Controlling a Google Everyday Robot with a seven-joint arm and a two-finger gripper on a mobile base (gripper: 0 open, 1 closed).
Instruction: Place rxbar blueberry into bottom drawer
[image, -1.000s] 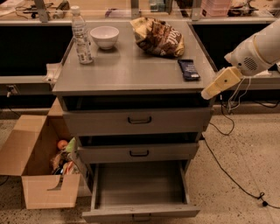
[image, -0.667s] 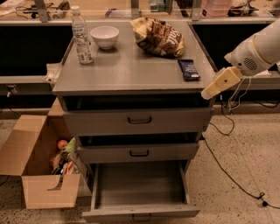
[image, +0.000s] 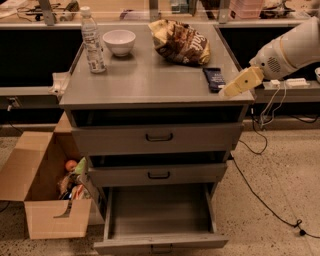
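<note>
The rxbar blueberry is a dark navy flat bar lying on the grey cabinet top near its right edge. My gripper comes in from the right on a white arm, its cream fingers at the cabinet's right edge just right of the bar, not holding it. The bottom drawer is pulled out and open, with nothing visible inside.
A brown-and-cream chip bag, a white bowl and a water bottle stand on the cabinet top. Two shallower drawers sit above. An open cardboard box with items stands on the floor at left. Cables trail at right.
</note>
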